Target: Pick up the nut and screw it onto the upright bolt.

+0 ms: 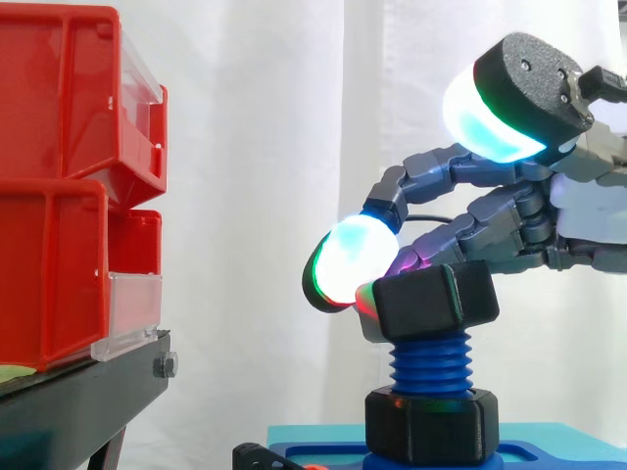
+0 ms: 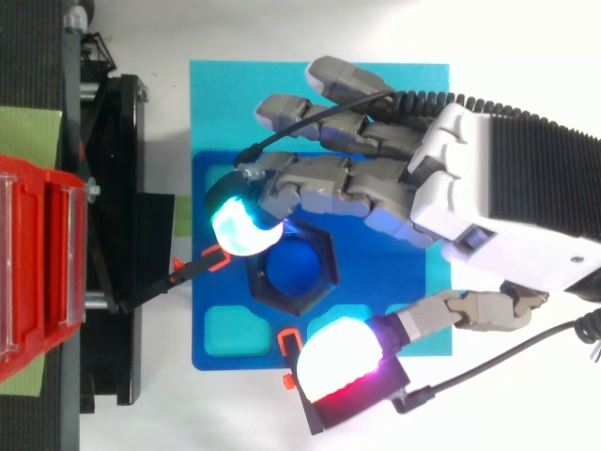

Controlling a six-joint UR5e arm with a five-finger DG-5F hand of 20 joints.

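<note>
Nearest the side camera, the thumb pad [image 1: 495,108] of the hand [image 2: 470,188] is raised above and to the right of the work, touching nothing. We therefore judge the near side of the nut [image 1: 436,302] to be unsupported.

Just behind the thumb, the nut sits on the top of the upright bolt [image 1: 431,364], well above the lower hex collar [image 1: 431,426] at the bolt's foot. The nut is visibly tilted, with its left side lower. Main risk: cross-threading. Turning from this attitude would likely jam the nut on the first thread rather than start it.

Behind and to the left of the nut, the fingers curl round it, and one glowing fingertip [image 1: 351,257] presses its left face. Second risk: with no opposing thumb, a sideways push could slide the nut off the bolt toward the camera and drop it onto the blue base plate [image 2: 208,174]. Third risk: the rounded pad may slip across the nut's flat side, so the hand turns and the nut does not.

Farther left, the red bins [image 1: 59,196] on the black stand [image 1: 78,401] are well apart from the hand, so we expect no collision there.
</note>
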